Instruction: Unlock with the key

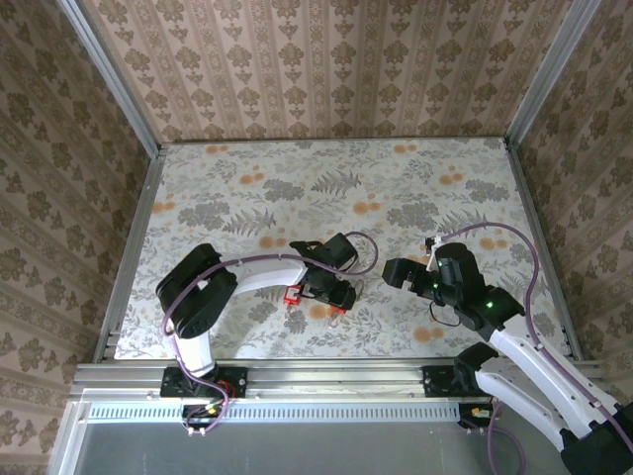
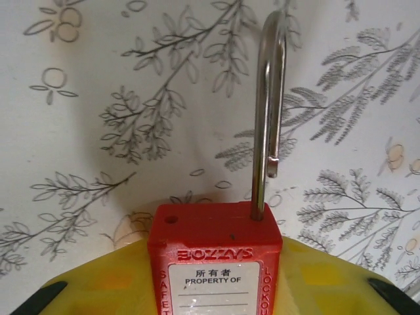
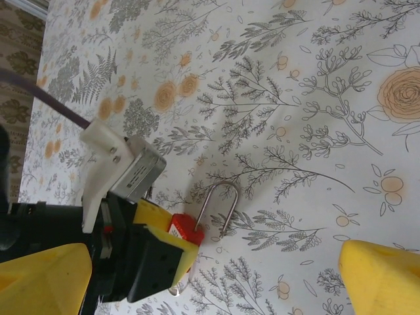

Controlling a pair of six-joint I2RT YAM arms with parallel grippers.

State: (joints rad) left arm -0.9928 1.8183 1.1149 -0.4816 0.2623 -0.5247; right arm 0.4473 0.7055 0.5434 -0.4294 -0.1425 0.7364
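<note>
I read "BOZZYS" embossed on the red padlock (image 2: 214, 237) body. Its white label (image 2: 213, 289) reads "所有者 PROPERTY OF". The side lettering is cut off.

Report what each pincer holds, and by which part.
Left pincer grips the red padlock by its body, shackle sticking out. Right pincer is open, holding nothing.

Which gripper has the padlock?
The left gripper, shut on the body of the red padlock. The right gripper stands open and empty, apart from it.
</note>
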